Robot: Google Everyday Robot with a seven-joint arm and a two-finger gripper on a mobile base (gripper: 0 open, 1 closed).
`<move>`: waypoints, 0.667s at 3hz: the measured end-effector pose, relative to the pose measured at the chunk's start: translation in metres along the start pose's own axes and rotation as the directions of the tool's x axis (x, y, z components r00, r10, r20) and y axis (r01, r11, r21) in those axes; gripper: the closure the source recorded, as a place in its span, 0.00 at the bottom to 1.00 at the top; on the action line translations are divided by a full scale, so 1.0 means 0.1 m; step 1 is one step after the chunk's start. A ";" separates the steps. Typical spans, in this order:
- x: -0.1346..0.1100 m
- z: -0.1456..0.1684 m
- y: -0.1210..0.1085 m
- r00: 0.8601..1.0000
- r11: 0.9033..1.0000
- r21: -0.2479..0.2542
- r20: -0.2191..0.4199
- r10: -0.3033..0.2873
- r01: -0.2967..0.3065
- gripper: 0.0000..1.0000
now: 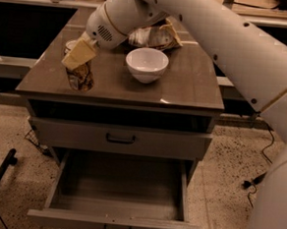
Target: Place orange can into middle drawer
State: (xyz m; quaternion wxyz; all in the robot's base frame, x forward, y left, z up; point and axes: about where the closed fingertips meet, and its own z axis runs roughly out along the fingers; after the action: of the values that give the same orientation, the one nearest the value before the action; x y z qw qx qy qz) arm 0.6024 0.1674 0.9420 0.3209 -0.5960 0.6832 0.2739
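Covering the top of the can (82, 78) near the front-left edge of the bench (184, 90), the pincer (78, 57) may or may not be clamped; I cannot tell. A loose hold could drop the can beside, not into, the open drawer (119, 183) below.

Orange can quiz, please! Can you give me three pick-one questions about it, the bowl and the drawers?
1. Where is the orange can? A on the cabinet top; B inside a drawer; C on the floor.
2. What colour is the bowl? A blue; B white; C red.
3. The lowest drawer is: A shut; B missing; C pulled open.
Answers: 1 A, it stands near the top's left edge, with the tool right over it. 2 B, it is plain white. 3 C, its bare inside shows.
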 end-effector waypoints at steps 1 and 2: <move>0.41 -0.53 0.30 0.995 0.995 0.013 0.000 -0.102 0.102 1.00; 0.41 -0.53 0.30 0.995 0.995 0.013 0.000 -0.102 0.102 1.00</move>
State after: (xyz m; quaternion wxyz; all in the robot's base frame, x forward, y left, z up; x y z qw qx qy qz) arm 0.5636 0.1052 0.9450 0.3383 -0.6280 0.6536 0.2529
